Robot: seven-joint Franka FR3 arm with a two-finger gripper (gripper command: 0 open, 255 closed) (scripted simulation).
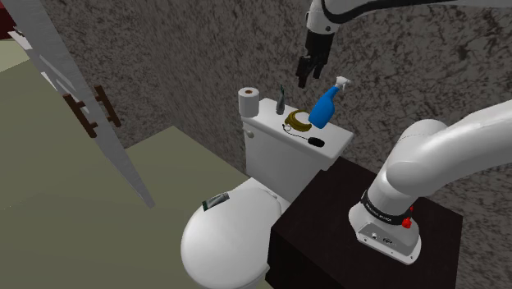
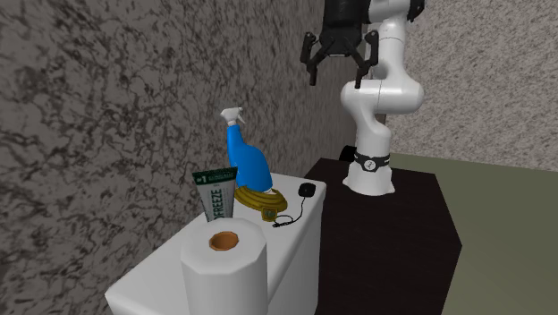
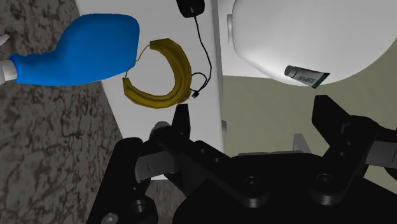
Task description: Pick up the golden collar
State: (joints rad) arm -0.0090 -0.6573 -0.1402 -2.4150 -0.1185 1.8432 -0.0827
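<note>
Overhead, the all-black pincer (image 1: 304,80) hangs released, top centre of the shoulder view, above a curved golden collar (image 1: 296,122) beside a blue spray bottle (image 1: 324,107) on a white toilet tank (image 1: 271,141).

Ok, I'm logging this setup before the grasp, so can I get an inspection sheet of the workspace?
Surface: white toilet tank lid, level.
Job's things: golden collar lying on the tank lid, right beside the blue spray bottle.
Clutter: paper roll, upright green tube, small black device; second tube on the toilet seat cover.
Grippers: gripper open, above the tank lid, holding nothing.
Cables: thin black cable runs from the device and ends beside the collar.
Surroundings: mottled grey wall, greenish floor, dark stand.
</note>
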